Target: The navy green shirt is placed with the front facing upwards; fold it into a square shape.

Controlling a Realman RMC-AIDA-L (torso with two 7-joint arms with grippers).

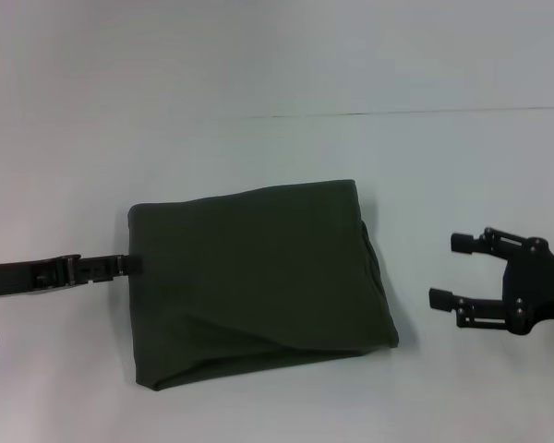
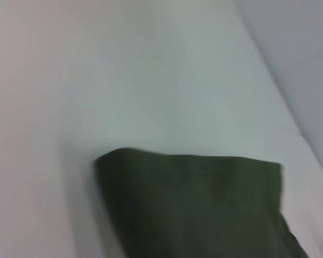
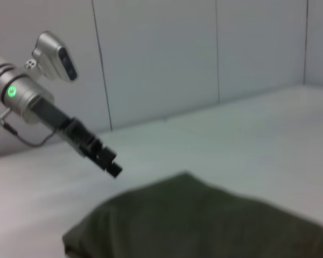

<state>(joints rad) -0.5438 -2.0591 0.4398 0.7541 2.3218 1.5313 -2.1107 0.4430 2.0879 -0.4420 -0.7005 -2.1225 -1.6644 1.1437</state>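
One navy green shirt (image 1: 258,281) lies folded into a rough square on the white tabletop (image 1: 258,74), plain side up. The left gripper (image 1: 129,265) reaches its left edge, tips touching the cloth; it is not gripping. The right gripper (image 1: 452,271) hovers well apart on the right, fingers (image 1: 462,243) spread and empty.

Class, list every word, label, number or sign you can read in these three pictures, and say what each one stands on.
None can be read. The folded navy green shirt shows only plain fabric. The left gripper, the right gripper and the white table carry no legible markings.
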